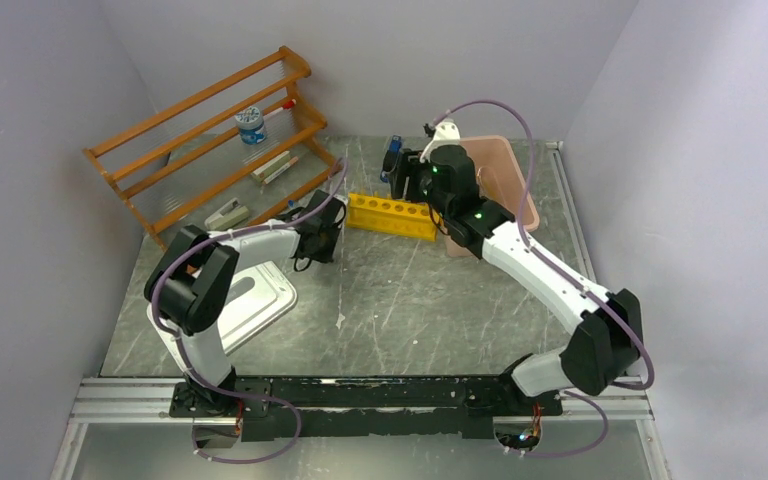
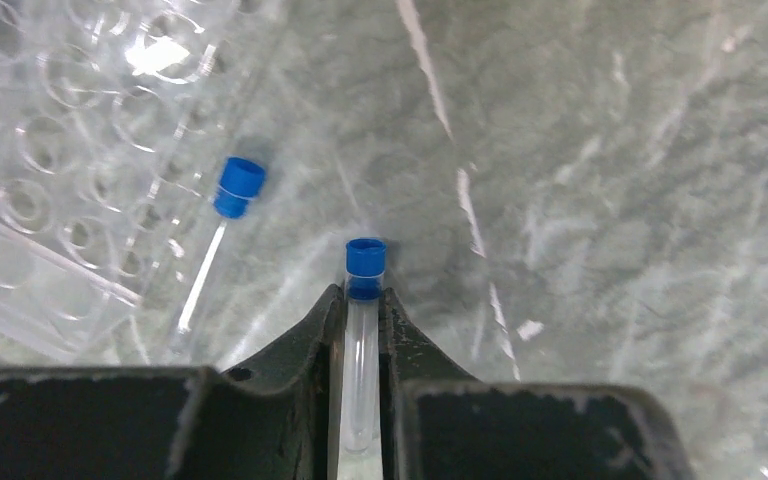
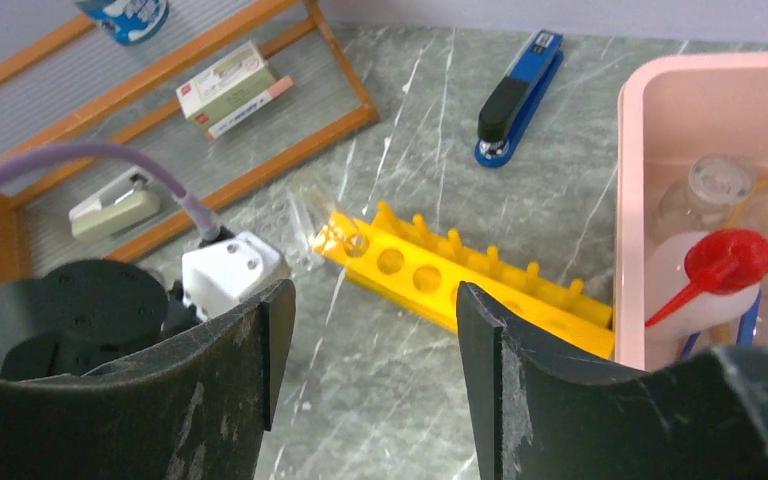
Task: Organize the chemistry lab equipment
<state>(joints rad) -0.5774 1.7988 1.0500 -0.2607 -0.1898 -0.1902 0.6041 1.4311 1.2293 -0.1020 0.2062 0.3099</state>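
My left gripper (image 2: pixel 362 295) is shut on a blue-capped clear tube (image 2: pixel 362 340), its cap sticking out past the fingertips, just above the table. A second blue-capped tube (image 2: pixel 224 235) lies on the table to its left. In the top view the left gripper (image 1: pixel 320 238) sits left of the yellow tube rack (image 1: pixel 392 216). My right gripper (image 3: pixel 370 300) is open and empty, above the table near the rack (image 3: pixel 460 285). The red-capped squeeze bottle (image 3: pixel 715 275) lies in the pink bin (image 3: pixel 650 110) with other clear items. Goggles and tongs are not clearly visible.
A clear plastic well tray (image 2: pixel 40 190) lies left of the loose tube. A blue stapler (image 3: pixel 518 98) lies behind the rack. A wooden shelf (image 1: pixel 210 140) with small boxes stands at the back left. A metal tray (image 1: pixel 260 300) lies near the left arm.
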